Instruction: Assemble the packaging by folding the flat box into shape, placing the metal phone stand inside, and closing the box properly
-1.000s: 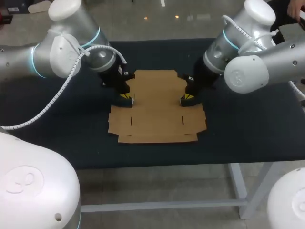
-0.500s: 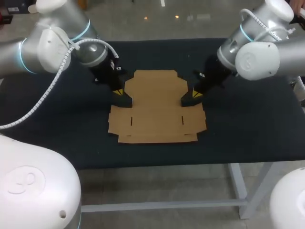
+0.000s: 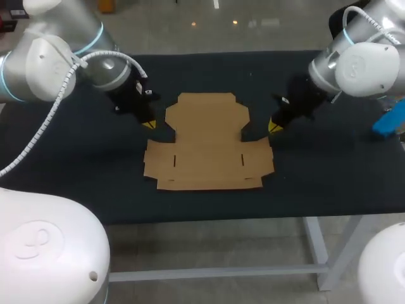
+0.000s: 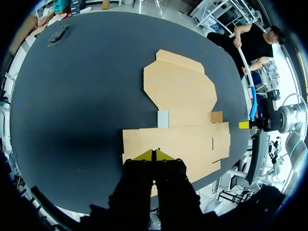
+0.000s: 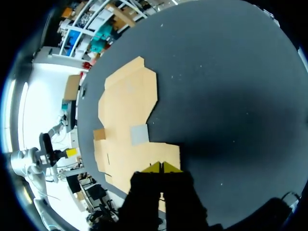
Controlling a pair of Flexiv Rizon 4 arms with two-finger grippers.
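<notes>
The flat brown cardboard box blank [image 3: 205, 142] lies unfolded in the middle of the dark table [image 3: 329, 177]. My left gripper [image 3: 148, 123] hangs shut just off the blank's left notch, holding nothing. My right gripper [image 3: 273, 126] is shut and empty a little beyond the right notch. In the left wrist view the shut yellow tips [image 4: 154, 155] hover over the near edge of the cardboard [image 4: 183, 96]. From the right wrist, the closed tips [image 5: 162, 167] sit above a corner of the blank [image 5: 127, 106]. No phone stand is identifiable.
A blue object [image 3: 387, 121] shows at the table's right edge, beside my right arm, also visible as a blue strip [image 4: 252, 103]. A small dark flat thing [image 4: 57, 36] lies near the table's far left corner.
Both grippers have drawn outward from the blank's side notches, the left to the left and the right to the right. The blue object has come into view at the right edge.
</notes>
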